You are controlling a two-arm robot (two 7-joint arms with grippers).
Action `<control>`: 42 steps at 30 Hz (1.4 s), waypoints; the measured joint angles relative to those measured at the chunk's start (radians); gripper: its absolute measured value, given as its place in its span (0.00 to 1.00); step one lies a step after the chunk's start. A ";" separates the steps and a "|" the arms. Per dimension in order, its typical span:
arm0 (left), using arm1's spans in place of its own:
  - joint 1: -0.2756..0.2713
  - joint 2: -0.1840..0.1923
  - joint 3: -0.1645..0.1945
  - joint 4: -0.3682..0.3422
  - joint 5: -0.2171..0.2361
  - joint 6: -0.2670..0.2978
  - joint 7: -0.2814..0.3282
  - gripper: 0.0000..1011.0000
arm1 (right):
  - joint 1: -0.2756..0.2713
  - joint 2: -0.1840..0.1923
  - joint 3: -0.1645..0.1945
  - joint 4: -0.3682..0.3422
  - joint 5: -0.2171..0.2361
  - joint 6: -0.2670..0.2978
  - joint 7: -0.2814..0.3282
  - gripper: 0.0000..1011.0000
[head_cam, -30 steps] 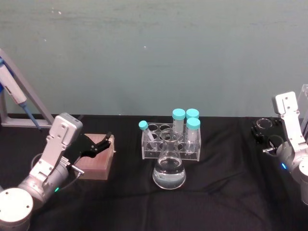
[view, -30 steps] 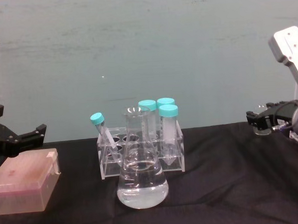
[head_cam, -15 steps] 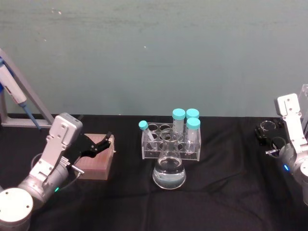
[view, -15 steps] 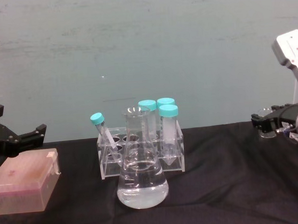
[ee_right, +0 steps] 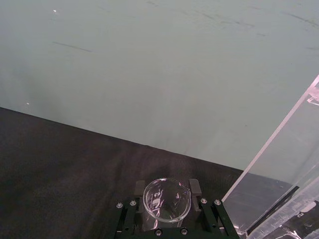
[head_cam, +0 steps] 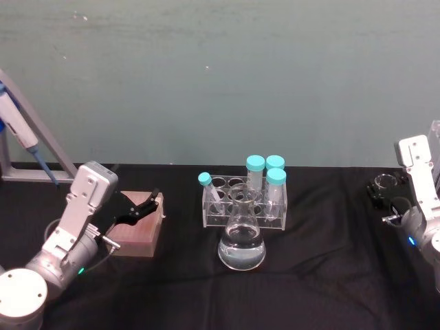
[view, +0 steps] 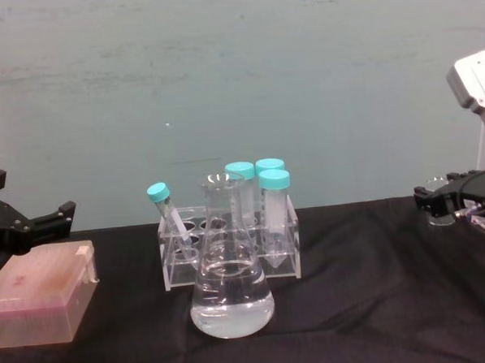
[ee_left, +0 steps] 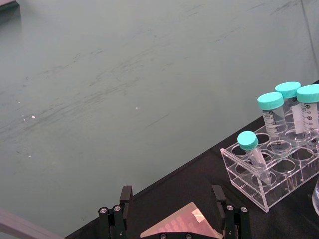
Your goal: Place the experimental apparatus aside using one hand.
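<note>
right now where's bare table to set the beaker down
Bare black cloth lies between the flask and the right gripper holding the small beaker; a narrower strip runs between pink box and tube rack. Crowded: flask close in front of rack.

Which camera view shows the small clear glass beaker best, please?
The right wrist view: the small clear glass beaker sits close up, held by the right gripper, rim visible. Head and chest views show the beaker tiny at their right edge.
</note>
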 joint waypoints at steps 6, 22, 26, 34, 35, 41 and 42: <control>0.000 0.000 0.000 0.000 0.000 0.000 0.000 0.99 | -0.002 -0.001 0.009 -0.001 -0.010 0.001 0.009 0.52; 0.000 0.000 0.000 0.000 0.000 0.000 0.000 0.99 | -0.001 -0.002 0.018 0.001 -0.016 0.002 0.013 0.52; 0.000 0.000 0.000 0.000 0.000 0.000 0.000 0.99 | -0.001 -0.002 0.018 0.001 -0.016 0.002 0.013 0.52; 0.000 0.000 0.000 0.000 0.000 0.000 0.000 0.99 | -0.001 -0.001 0.017 0.001 -0.015 0.002 0.013 0.52; 0.000 0.000 0.000 0.000 0.000 0.000 0.000 0.99 | -0.001 -0.001 0.017 0.001 -0.015 0.002 0.013 0.52; 0.000 0.000 0.000 0.000 0.000 0.000 0.000 0.99 | -0.001 -0.001 0.017 0.001 -0.015 0.001 0.013 0.52; 0.000 0.000 0.000 0.000 0.000 0.000 0.000 0.99 | -0.001 -0.001 0.017 0.001 -0.015 0.001 0.013 0.53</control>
